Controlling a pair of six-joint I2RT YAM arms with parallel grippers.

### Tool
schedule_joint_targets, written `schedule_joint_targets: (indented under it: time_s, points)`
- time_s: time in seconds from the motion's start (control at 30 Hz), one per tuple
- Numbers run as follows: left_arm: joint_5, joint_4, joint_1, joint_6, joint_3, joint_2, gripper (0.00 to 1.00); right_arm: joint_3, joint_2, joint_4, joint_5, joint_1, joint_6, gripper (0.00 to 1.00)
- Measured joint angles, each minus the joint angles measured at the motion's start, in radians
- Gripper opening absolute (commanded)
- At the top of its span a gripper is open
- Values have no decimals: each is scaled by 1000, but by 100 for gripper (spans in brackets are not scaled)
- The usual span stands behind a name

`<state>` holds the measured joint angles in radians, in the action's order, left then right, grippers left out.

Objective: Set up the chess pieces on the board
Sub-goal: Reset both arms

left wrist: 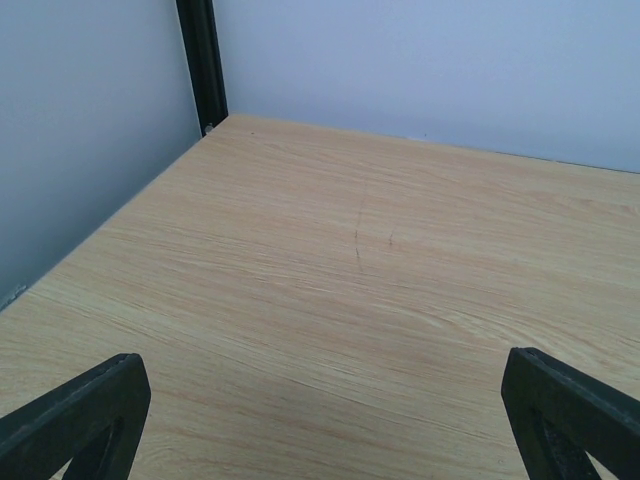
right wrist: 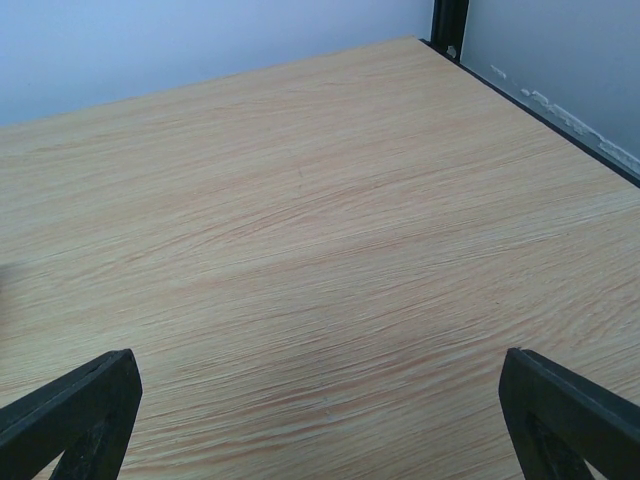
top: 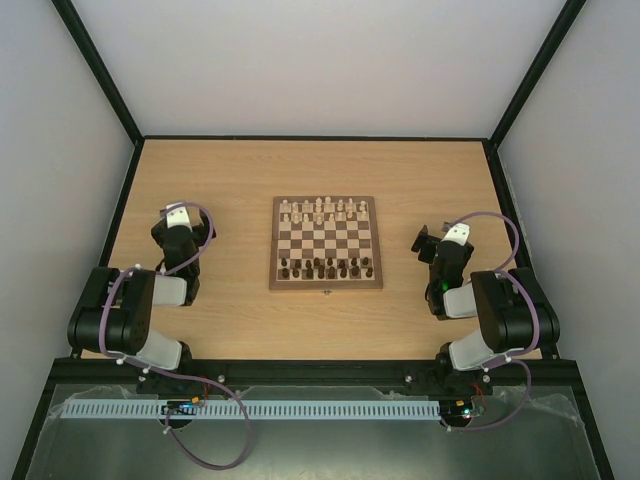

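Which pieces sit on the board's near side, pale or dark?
The dark pieces, lining the near rows of the board; the pale chess pieces stand in the far rows.

Light wood table [top: 220, 170], pale grey walls [top: 300, 60], black corner posts [top: 100, 70]

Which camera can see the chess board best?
The top camera. It looks down on the whole board, with pale pieces along its far side and dark pieces along its near side. Both wrist cameras show only wooden table, no board.
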<state>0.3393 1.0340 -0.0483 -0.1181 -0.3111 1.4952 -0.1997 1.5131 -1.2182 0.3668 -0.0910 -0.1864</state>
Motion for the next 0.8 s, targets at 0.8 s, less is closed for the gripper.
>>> schedule_joint_targets:
  time_s: [0.8]
  points:
    - [-50,149,19,6,84,23,100,-1,0,0,0,0,0,99]
